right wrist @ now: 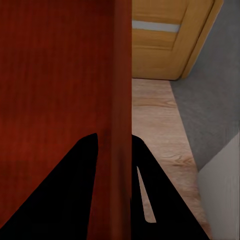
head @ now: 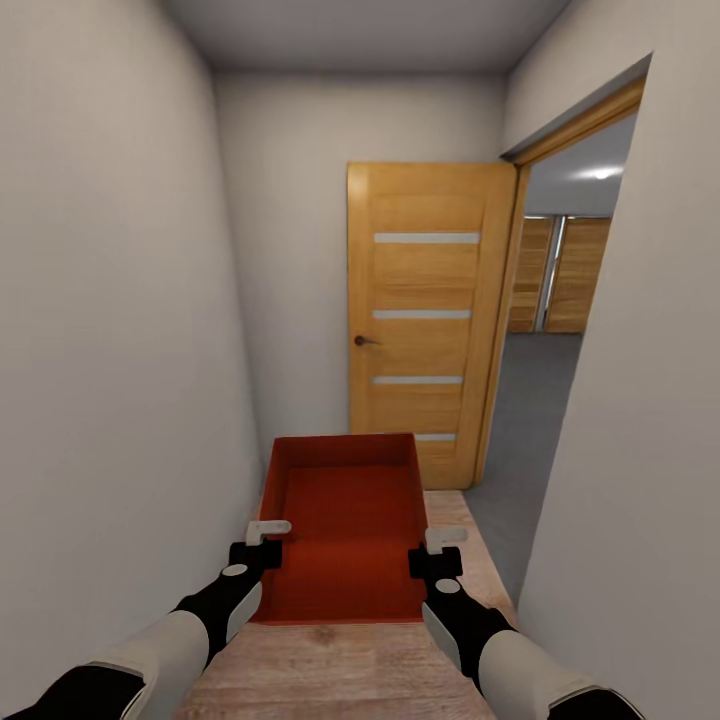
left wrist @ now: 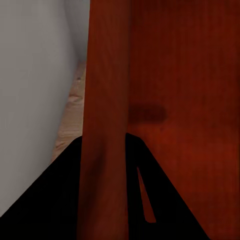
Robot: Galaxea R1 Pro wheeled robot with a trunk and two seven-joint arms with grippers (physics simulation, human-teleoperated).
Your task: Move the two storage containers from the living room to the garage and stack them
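You are carrying one storage container (head: pixel 345 530) in front of you down a narrow hallway. It hangs between your two arms, short of the open wooden door (head: pixel 425 320) at the hallway's end. Past that door, through the doorway beside it, the grey concrete floor (head: pixel 525 420) of the garage begins; the container is still over the pale plank flooring (head: pixel 340 670).

The left gripper (head: pixel 262 540) is pinched on the container's left long wall, and the right gripper (head: pixel 438 550) is pinched on the right long wall. Each wrist view shows a thin red wall running between the two dark fingers, so both grippers are closed narrow on a wall and hold the container from opposite sides, toward its near end.

The container is an open-top bin, mouth up, roughly level. Its long axis points away from you toward the door, with one short wall nearest you and the other nearest the door.

It looks light and stiff enough to carry empty, but the walls are thin and slightly tapered, so they may flex or slide under the pinch. Holding the rims of both long walls seems the sensible grip. Since both holds sit near your end, the far end may sag; keep the two arms level and moving together as you turn toward the doorway.
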